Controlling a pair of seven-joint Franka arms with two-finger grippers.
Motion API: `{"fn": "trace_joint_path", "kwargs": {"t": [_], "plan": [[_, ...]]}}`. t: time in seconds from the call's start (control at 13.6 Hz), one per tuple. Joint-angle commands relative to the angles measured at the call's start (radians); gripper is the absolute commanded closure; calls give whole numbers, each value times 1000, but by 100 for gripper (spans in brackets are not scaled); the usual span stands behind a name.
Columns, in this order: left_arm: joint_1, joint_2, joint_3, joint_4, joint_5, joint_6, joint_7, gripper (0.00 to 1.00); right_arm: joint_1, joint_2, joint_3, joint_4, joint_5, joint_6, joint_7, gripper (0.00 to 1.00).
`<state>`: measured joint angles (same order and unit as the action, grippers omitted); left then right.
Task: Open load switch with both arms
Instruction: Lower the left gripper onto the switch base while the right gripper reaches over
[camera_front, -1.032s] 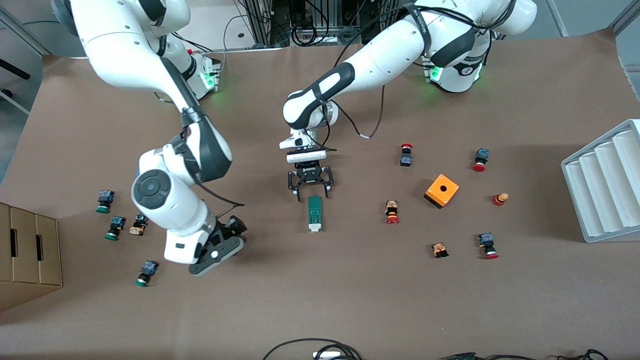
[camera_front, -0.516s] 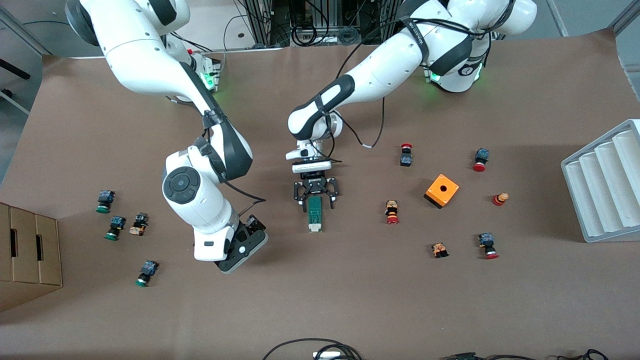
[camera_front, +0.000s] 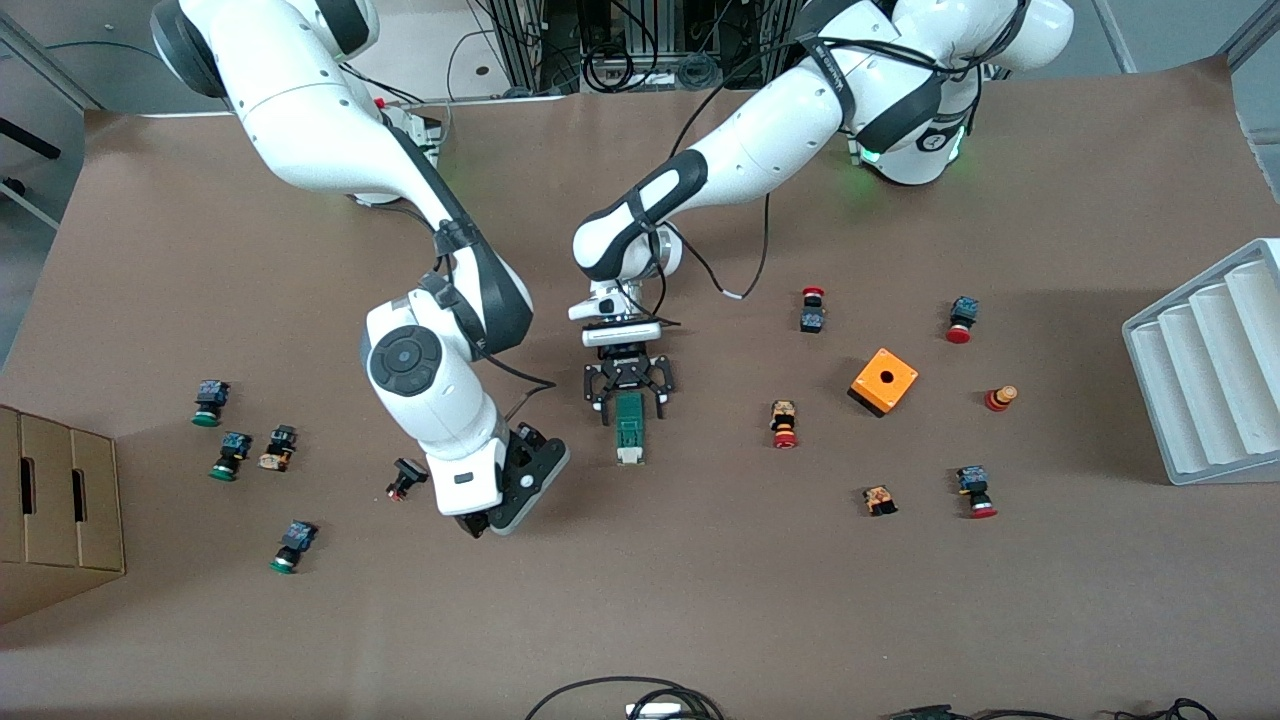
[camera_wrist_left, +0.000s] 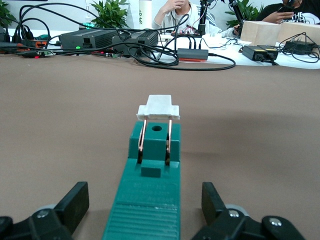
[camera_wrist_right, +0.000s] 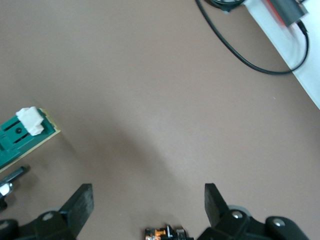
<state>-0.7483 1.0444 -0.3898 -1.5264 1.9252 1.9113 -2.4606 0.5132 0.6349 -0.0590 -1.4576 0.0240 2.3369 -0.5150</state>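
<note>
The load switch (camera_front: 629, 428) is laid flat mid-table with its long axis running toward the front camera, white piece (camera_wrist_left: 158, 106) at the nearer end, and the end farther from the camera is straddled by the left gripper (camera_front: 630, 398), jaws spread wide and not yet closed on it. The right gripper (camera_front: 505, 497) is hung over the table beside the switch, toward the right arm's end, also wide open and empty, so the left arm is clearly closer. No readable label is made out on the switch.
</note>
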Motion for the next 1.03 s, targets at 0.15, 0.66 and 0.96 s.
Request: {"fn": "trace_joint_path", "kwargs": {"t": [0.15, 0.66, 0.96], "plan": [[-20, 16, 9, 22, 23, -11, -35, 32, 56, 49, -28, 31, -87, 61, -20, 2], [-57, 23, 52, 19, 23, -11, -26, 31, 116, 74, -65, 33, -136, 74, -89, 7], [-63, 23, 57, 17, 23, -11, -29, 40, 152, 101, -65, 37, -131, 96, -7, 8]]}}
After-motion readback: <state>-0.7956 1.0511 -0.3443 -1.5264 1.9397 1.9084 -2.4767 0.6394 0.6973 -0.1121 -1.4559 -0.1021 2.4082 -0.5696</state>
